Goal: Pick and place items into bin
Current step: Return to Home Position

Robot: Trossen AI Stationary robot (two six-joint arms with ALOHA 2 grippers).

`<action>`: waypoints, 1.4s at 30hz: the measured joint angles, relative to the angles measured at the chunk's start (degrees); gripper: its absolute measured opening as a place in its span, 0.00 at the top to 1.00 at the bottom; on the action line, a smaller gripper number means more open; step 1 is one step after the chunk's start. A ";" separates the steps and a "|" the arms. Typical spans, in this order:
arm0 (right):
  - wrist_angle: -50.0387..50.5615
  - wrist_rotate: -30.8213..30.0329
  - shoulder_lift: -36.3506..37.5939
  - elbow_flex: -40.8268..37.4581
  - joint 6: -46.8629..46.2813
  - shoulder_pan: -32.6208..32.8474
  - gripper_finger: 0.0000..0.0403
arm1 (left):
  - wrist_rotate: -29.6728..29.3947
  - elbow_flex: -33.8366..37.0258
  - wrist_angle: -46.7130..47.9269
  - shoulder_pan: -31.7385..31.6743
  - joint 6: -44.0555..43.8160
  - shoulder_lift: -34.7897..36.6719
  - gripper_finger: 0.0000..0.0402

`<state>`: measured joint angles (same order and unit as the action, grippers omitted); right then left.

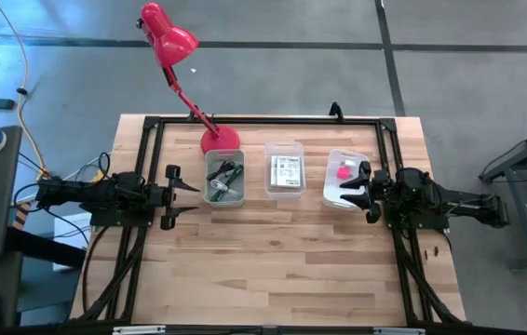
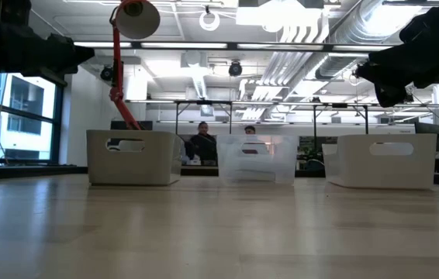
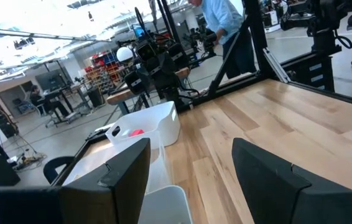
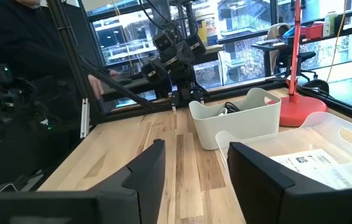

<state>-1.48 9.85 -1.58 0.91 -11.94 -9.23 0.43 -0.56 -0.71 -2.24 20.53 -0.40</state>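
Observation:
Three bins stand in a row on the far half of the table. The left bin (image 1: 224,179) holds a green pen, a black cable (image 4: 229,108) and grey pieces. White printed cards (image 1: 285,172) lie in the clear middle bin (image 4: 325,155). A pink cube (image 1: 343,171) lies in the right bin (image 1: 338,191), seen as well in the left wrist view (image 3: 137,132). My left gripper (image 1: 194,199) hovers open just left of the left bin. My right gripper (image 1: 347,194) hovers open at the right bin's right side. Both point level and hold nothing.
A red desk lamp stands on its base (image 1: 220,140) behind the left bin, its head (image 1: 166,35) beyond the far edge. The black frame (image 1: 263,120) runs around the far and side edges. Bare wood (image 1: 273,270) lies on the near half. People stand beyond the table (image 3: 222,25).

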 joint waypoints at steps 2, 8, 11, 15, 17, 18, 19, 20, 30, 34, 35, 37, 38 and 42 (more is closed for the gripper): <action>0.00 -0.02 0.00 0.00 0.00 0.01 0.59 | 0.00 0.00 0.02 0.00 0.00 0.00 0.46; 0.00 -0.01 0.00 0.00 -0.01 0.01 0.60 | 0.00 0.00 0.02 0.00 0.01 0.00 0.46; 0.00 -0.01 0.00 0.00 0.00 -0.01 0.61 | 0.00 0.00 0.02 0.00 0.01 0.00 0.46; 0.00 -0.01 0.00 0.00 0.00 0.00 0.61 | 0.00 0.00 0.02 0.00 0.02 0.00 0.46; 0.00 -0.02 0.00 0.00 0.00 0.01 0.61 | 0.00 0.00 0.02 0.00 0.01 0.00 0.46; 0.00 0.00 0.00 0.00 0.00 0.01 0.61 | 0.00 0.00 0.02 0.00 0.02 0.00 0.46; 0.00 0.00 0.00 0.00 0.00 0.01 0.60 | 0.00 0.00 0.02 0.00 0.01 0.00 0.46; 0.00 0.00 0.00 0.00 0.00 0.00 0.60 | 0.00 0.00 0.02 0.00 0.01 0.00 0.46; 0.00 0.00 0.00 0.00 0.00 0.00 0.60 | 0.00 0.00 0.02 0.00 0.02 0.00 0.46; 0.00 0.00 0.00 0.00 0.00 0.01 0.61 | 0.00 0.00 0.02 0.00 0.00 0.00 0.46; 0.00 -0.01 0.00 0.00 0.00 0.01 0.61 | 0.00 0.00 0.01 0.00 0.01 0.00 0.46; 0.00 -0.02 0.00 0.00 0.00 0.01 0.61 | 0.00 0.01 0.02 0.00 0.00 0.00 0.46; 0.00 0.00 0.00 0.00 0.00 0.01 0.61 | 0.00 0.01 0.02 0.00 0.02 0.00 0.46; -0.01 -0.01 0.00 0.00 -0.01 0.01 0.60 | 0.01 0.02 0.02 0.00 0.00 0.00 0.46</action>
<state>-1.48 9.84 -1.58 0.91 -11.95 -9.22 0.44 -0.54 -0.69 -2.24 20.53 -0.40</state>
